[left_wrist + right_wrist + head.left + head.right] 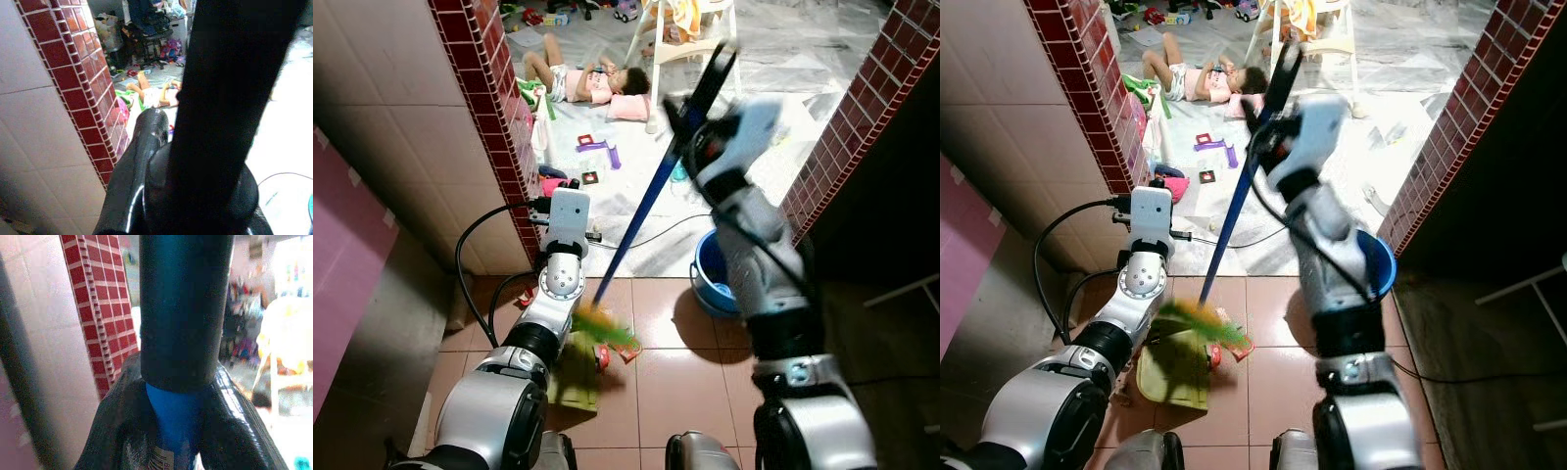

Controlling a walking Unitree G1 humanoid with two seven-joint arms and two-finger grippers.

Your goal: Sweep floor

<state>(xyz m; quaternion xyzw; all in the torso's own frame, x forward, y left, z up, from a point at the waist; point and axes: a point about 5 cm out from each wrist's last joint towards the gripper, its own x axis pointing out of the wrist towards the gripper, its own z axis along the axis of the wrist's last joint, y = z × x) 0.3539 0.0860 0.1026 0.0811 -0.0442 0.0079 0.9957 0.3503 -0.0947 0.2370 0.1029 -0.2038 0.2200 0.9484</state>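
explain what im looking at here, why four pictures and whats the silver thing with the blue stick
The silver parts are the two arms of a humanoid robot. Two pictures come from cameras in its head, looking down at the floor; the other two come from a camera on each wrist, looking along its black jaws. The right gripper is shut on the broom, a blue-handled one whose green and yellow bristles swing just above the brown floor tiles. The left gripper has a different, black handle between its jaws. A green dustpan lies on the tiles and a blue bucket stands in the doorway. Beyond it, a person lies among toys.
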